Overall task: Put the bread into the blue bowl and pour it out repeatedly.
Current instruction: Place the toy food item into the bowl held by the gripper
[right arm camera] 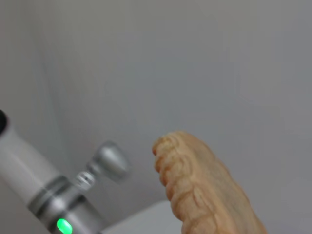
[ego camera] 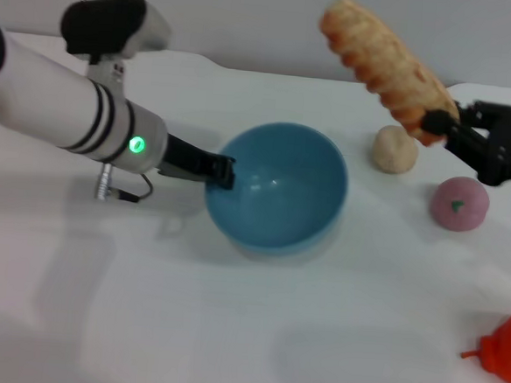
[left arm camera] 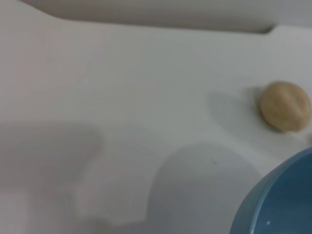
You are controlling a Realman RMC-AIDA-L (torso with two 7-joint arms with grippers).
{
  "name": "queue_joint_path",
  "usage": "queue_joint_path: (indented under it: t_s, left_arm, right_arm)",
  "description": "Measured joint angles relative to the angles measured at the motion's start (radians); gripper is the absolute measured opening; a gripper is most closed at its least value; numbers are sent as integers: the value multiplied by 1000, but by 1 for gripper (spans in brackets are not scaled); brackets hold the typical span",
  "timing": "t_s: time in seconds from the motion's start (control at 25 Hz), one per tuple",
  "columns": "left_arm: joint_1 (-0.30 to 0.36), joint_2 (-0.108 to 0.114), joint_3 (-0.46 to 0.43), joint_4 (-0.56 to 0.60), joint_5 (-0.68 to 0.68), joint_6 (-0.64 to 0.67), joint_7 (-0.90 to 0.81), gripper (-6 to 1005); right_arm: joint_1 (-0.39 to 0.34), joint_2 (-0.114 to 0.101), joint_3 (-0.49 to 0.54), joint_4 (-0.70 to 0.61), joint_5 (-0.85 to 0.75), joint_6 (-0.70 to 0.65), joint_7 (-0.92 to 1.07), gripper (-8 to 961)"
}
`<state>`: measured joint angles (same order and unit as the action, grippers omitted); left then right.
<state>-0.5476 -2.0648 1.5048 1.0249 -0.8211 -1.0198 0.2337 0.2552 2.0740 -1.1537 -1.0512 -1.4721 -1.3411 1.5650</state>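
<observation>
Bread: we've got the long tan toy loaf with the ridged orange-and-cream edge (ego camera: 383, 62) up in the air, off at about 1 o'clock from the bowl and not over it yet.
Right gripper: the black right gripper (ego camera: 442, 126) is clamped on the loaf's lower end, so the rest sticks up and away at a slant.
Bowl: the deep, smooth light-blue bowl (ego camera: 278, 186) sits empty mid-worktop.
Left gripper: the black left gripper (ego camera: 220, 171) is closed on the bowl's rim at its 9 o'clock side.
Handling: we reckon the loaf is light and stiffish, probably plastic or foam; held by one end it could swing, so a mid-length grab would be steadier.
Bystanders: small round tan ball (ego camera: 394, 149) and pink peach-like ball (ego camera: 459, 203) sit at the bowl's 3 o'clock side on the white worktop (ego camera: 228, 330).
</observation>
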Motion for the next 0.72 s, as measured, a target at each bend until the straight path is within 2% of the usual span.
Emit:
queue_joint_path:
  t_s: [0.08, 0.32, 0.56, 0.72]
  left_arm:
    - [-10, -1, 59, -1, -20, 15, -24, -1]
    - [-19, 0, 121, -1, -75, 46, -32, -2]
    - [-23, 2, 127, 5, -95, 47, -32, -2]
    - [-28, 4, 121, 9, -98, 46, -30, -2]
  right_arm:
    - [44, 2, -27, 20, 25, -4, -2, 156]
    - [106, 1, -93, 107, 38, 33, -4, 151]
    - [111, 2, -150, 138, 8, 111, -4, 143]
    - [108, 0, -191, 140, 0, 127, -4, 179]
